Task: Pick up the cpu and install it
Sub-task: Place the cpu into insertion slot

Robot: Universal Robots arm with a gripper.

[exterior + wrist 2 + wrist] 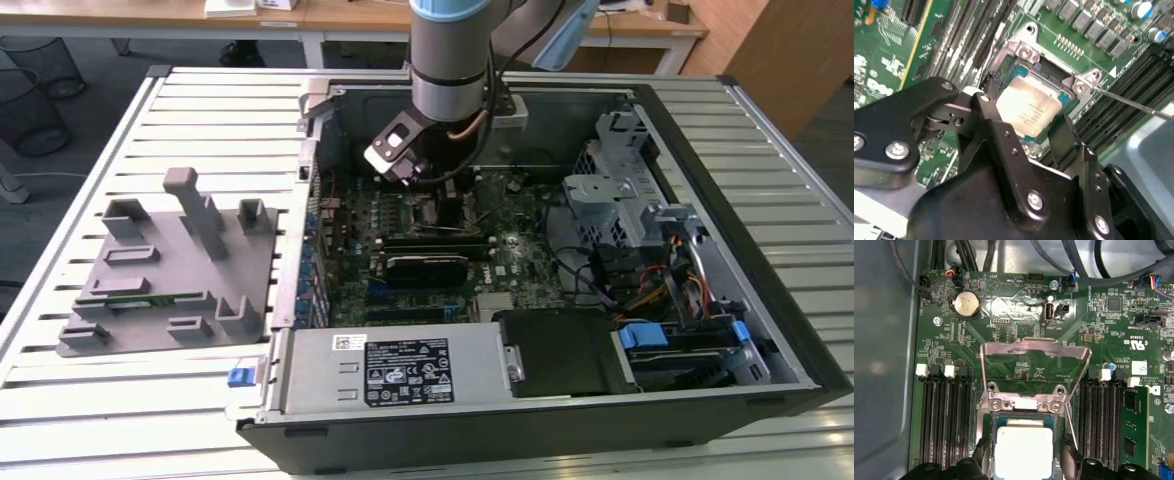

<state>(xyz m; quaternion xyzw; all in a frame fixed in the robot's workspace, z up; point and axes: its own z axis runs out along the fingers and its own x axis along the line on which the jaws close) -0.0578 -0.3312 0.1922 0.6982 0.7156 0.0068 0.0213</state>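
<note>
The cpu (1029, 107), a small square chip with a silvery top plate, sits low in the black socket on the green motherboard (1004, 325). My gripper (1025, 117) straddles it, a black finger (988, 102) beside each of two opposite edges, not shut on the chip. The first wrist view has the cpu (1024, 447) between the same fingers of the gripper (1024, 460), just below the raised metal load plate (1034, 347). In the exterior view the gripper (424, 180) reaches down into the open computer case (694, 330) over the board's middle.
The socket's thin metal lever (1134, 102) sticks out beside the chip. Memory slots (944, 415) flank the socket, and a green memory stick (1134, 430) stands in one. Cables (641, 280) and a drive cage crowd the case at the exterior view's right. A grey tray (160, 270) lies outside.
</note>
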